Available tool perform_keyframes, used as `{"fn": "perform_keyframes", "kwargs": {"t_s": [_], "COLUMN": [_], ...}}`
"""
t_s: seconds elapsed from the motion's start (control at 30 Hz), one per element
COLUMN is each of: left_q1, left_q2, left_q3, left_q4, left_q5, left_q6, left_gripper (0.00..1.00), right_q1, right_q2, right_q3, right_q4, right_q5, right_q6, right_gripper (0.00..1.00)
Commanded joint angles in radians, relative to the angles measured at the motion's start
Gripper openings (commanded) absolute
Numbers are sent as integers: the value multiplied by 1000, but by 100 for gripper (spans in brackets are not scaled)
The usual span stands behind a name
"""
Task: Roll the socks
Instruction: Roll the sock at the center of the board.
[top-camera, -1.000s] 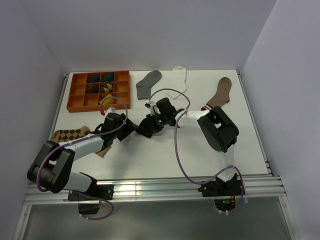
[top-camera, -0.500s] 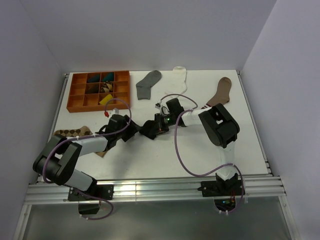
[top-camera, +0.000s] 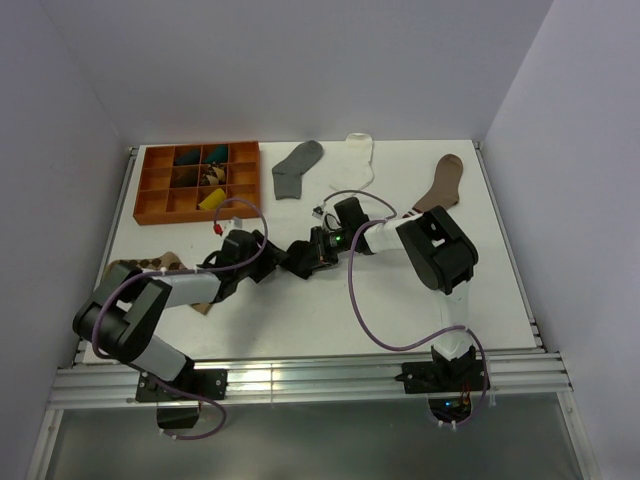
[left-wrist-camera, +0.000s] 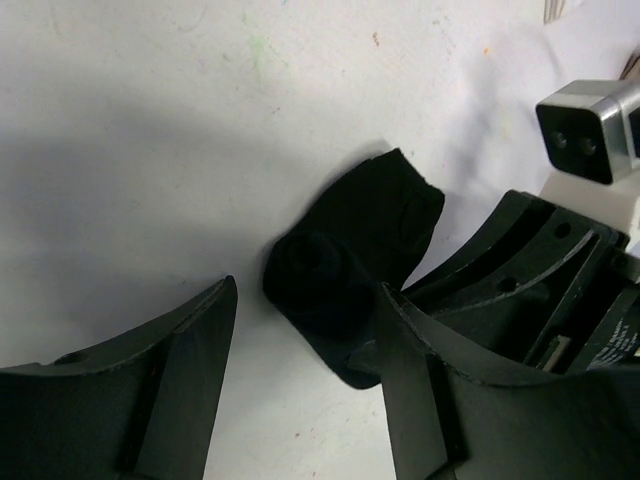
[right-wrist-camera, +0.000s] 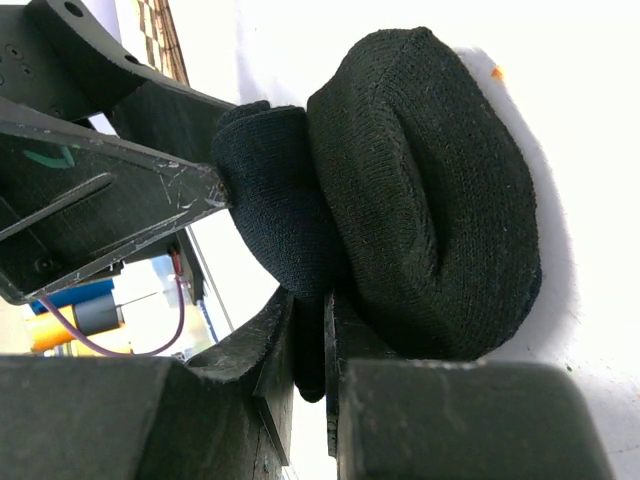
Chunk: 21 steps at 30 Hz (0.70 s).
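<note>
The black sock (top-camera: 296, 257) lies rolled into a thick bundle (right-wrist-camera: 430, 190) at the table's middle. My right gripper (right-wrist-camera: 312, 335) is shut on a fold of it at the bundle's edge and reaches it from the right (top-camera: 312, 252). My left gripper (left-wrist-camera: 305, 300) stands open just left of it (top-camera: 270, 262). The bundle (left-wrist-camera: 340, 260) sits at the mouth of the left jaws, against the right-hand finger (left-wrist-camera: 440, 390). The grey sock (top-camera: 296, 166) and the white sock (top-camera: 362, 155) lie flat at the back of the table.
An orange compartment tray (top-camera: 152, 186) with small items stands at the back left. A diamond-patterned sock (top-camera: 140, 267) lies under the left arm. A brown sock with a striped cuff (top-camera: 438, 185) lies at the back right. White walls enclose the table.
My left gripper has slid right, up to the black sock, its jaws narrowing a little. My right gripper shifted slightly right with the sock, then held still.
</note>
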Motion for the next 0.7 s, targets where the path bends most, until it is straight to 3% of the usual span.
{"fn": "perform_keyframes", "kwargs": {"t_s": [0.0, 0.37, 0.47, 0.57, 0.67], "left_q1": [-6, -23, -31, -34, -37], "left_q2": [43, 108, 131, 137, 137], "left_q3": [8, 31, 35, 44, 61], "left_q4": [27, 21, 6, -10, -39], "left_q5": [-4, -1, -4, -7, -13], "left_q6": [-25, -36, -39, -34, -10], "left_gripper": [62, 54, 46, 29, 13], "right_q1": [0, -2, -2, -2, 0], "right_q2": [44, 53, 45, 25, -25], "right_q3": [-41, -50, -53, -57, -74], "right_q4": [-62, -32, -28, -28, -22], "right_q5": [75, 75, 83, 104, 141], "right_q6": [-16, 7, 3, -17, -51], "right_gripper": [0, 0, 0, 1, 12]}}
